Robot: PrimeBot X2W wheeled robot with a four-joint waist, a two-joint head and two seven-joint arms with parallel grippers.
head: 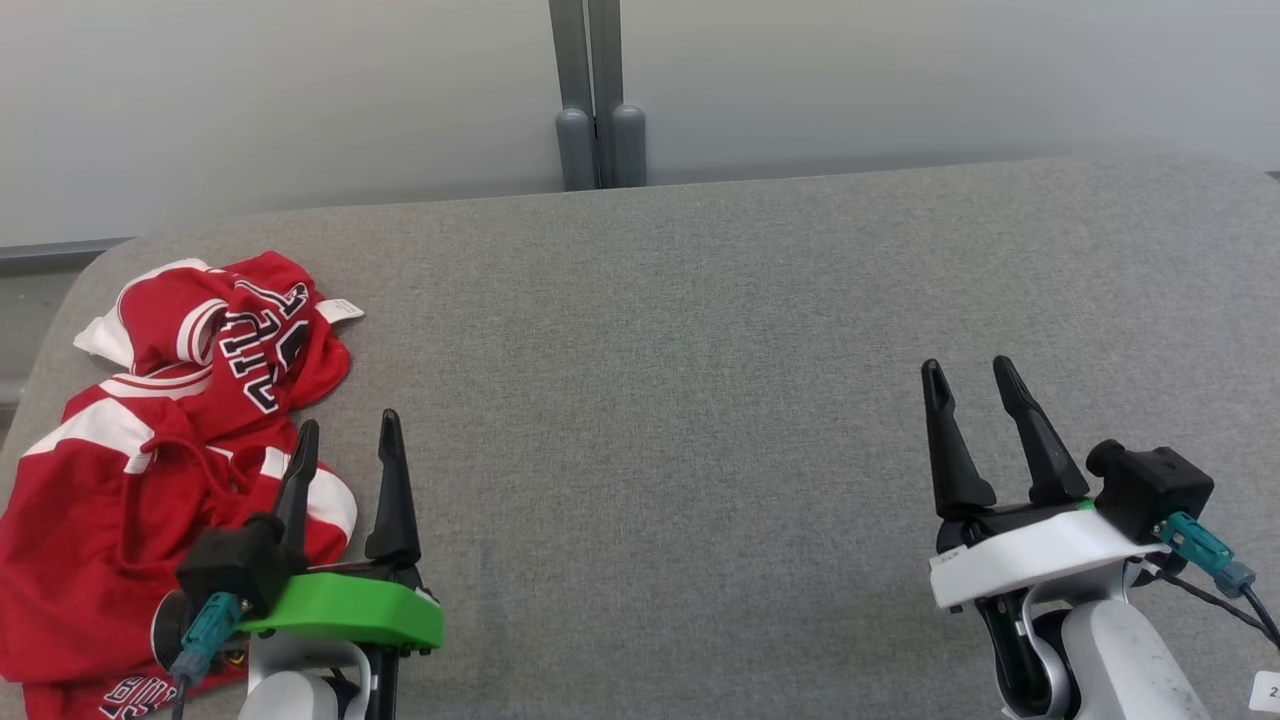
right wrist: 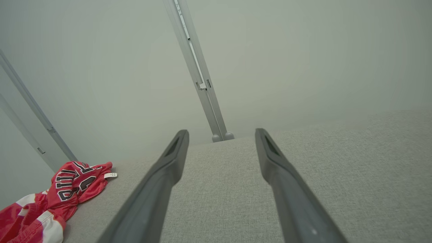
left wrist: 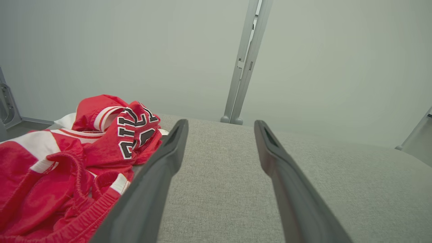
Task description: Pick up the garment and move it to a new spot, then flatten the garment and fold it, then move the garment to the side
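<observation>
The garment [head: 150, 450] is a crumpled red piece with white stripes and black-and-white lettering, heaped at the left end of the grey fabric surface [head: 700, 380]. It also lies at the left of the left wrist view, garment [left wrist: 67, 168], and small at the lower left of the right wrist view, garment [right wrist: 50, 202]. My left gripper [head: 345, 435] hovers open at the garment's right edge, its left finger over the cloth, nothing between the fingers. My right gripper [head: 968, 375] stands open at the lower right, far from the garment, over bare fabric. The same open fingers frame the left wrist view and right wrist view.
A grey vertical post [head: 597, 95] with rounded feet stands behind the surface's far edge against a pale wall. The surface's left corner is rounded, with the garment close to that edge. Bare fabric stretches across the middle and right.
</observation>
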